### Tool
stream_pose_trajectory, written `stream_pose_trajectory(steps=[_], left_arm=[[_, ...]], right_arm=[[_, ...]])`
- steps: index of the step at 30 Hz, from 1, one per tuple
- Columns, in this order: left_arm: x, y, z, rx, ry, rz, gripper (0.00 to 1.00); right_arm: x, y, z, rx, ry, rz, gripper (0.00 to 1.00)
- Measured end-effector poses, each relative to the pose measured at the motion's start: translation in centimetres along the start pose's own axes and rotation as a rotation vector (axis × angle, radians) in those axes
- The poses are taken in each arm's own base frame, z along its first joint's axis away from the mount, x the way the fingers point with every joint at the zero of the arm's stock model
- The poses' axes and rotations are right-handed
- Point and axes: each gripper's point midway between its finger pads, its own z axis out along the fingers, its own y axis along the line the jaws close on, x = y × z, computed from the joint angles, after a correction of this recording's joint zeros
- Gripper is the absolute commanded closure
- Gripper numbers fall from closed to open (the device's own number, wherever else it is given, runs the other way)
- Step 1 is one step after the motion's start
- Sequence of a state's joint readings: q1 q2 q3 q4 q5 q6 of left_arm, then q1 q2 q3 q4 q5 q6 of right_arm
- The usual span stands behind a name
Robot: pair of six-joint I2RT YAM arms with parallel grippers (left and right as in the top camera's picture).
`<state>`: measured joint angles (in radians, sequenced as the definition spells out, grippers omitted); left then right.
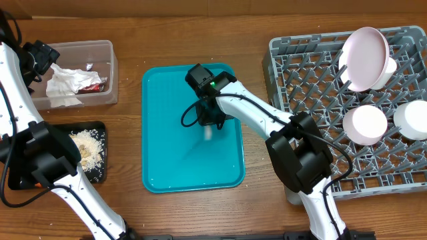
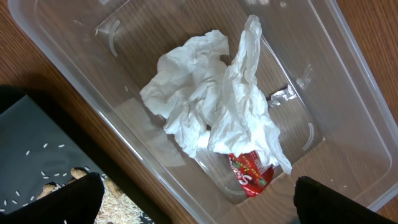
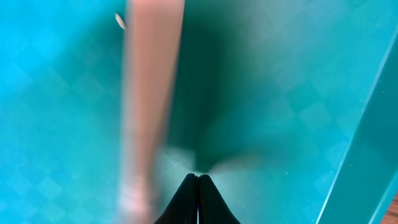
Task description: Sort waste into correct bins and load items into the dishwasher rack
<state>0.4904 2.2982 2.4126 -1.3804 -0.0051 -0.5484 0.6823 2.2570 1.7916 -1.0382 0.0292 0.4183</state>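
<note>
Wooden tabletop (image 1: 127, 200), teal tray (image 1: 167, 160) at centre.
Left gripper (image 2: 208, 190) gapes empty over clear tub (image 2: 124, 62) at ten o'clock, napkins (image 2: 211, 112) and wrapper (image 2: 252, 177) inside; right gripper (image 3: 198, 186), tips pressed together, beside a blurred pale stick (image 3: 149, 93).

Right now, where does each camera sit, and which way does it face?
Overhead: above the table, facing down on the teal tray, rack, left arm and right arm.
Left wrist: above the clear tub, facing down at napkins; its own spread fingers show.
Right wrist: close above the teal tray, facing down; its shut fingers show.
Shared: overhead and left wrist both show the tub's napkins.
</note>
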Motion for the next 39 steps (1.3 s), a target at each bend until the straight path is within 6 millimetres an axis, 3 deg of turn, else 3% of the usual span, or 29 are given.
stream_pose_trajectory(steps=[5,7,11,14,20,26,39], left_arm=[[0.0,0.0,0.0,0.0,0.0,0.0,0.0],[0.0,0.0,0.0,0.0,0.0,0.0,0.0],[0.0,0.0,0.0,0.0,0.0,0.0,0.0],[0.0,0.0,0.0,0.0,0.0,0.0,0.0],[0.0,0.0,0.0,0.0,0.0,0.0,0.0],[0.0,0.0,0.0,0.0,0.0,0.0,0.0],[0.0,0.0,0.0,0.0,0.0,0.0,0.0]], right_arm=[[0.2,0.0,-0.3,-0.002,0.005,0.0,0.95],[0.0,0.1,-0.7,-0.007,-0.004,0.003,0.83],[-0.2,0.9,-1.8,-0.055,-0.018,0.006,0.46],[-0.6,2.1,-2.1,-0.119,-0.029,0.002,0.32],[-1.5,3.7,-2.2,-0.199,-0.057,0.043,0.31],[-0.8,3.5,-1.4,-0.16,-0.049,0.072,0.31],[2.2,7.0,0.9,0.027,-0.125,-0.016,0.32]])
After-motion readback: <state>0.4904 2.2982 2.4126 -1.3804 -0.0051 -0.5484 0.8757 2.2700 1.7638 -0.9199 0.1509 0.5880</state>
